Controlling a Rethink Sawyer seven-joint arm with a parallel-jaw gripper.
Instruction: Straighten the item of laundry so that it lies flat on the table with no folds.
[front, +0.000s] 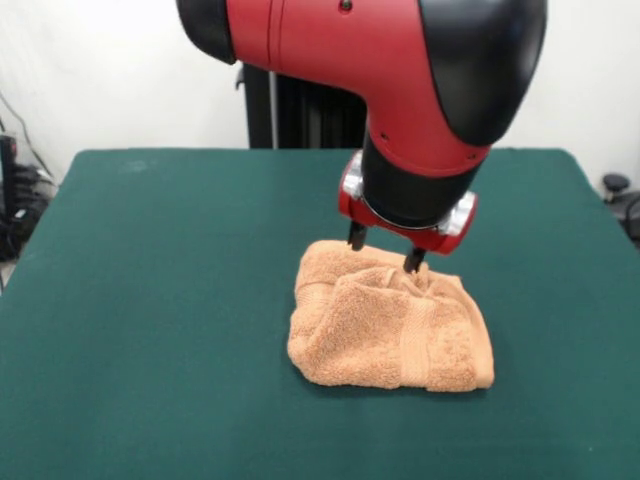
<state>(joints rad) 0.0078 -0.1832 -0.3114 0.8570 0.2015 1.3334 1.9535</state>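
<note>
On green table (150, 300), bunched towel (390, 335) just beneath gripper (385, 250), fingers spread

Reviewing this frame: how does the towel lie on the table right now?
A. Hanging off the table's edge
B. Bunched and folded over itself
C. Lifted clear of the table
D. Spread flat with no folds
B: the towel sits in a folded, rumpled heap on the table, with the hand at its far edge.
</note>
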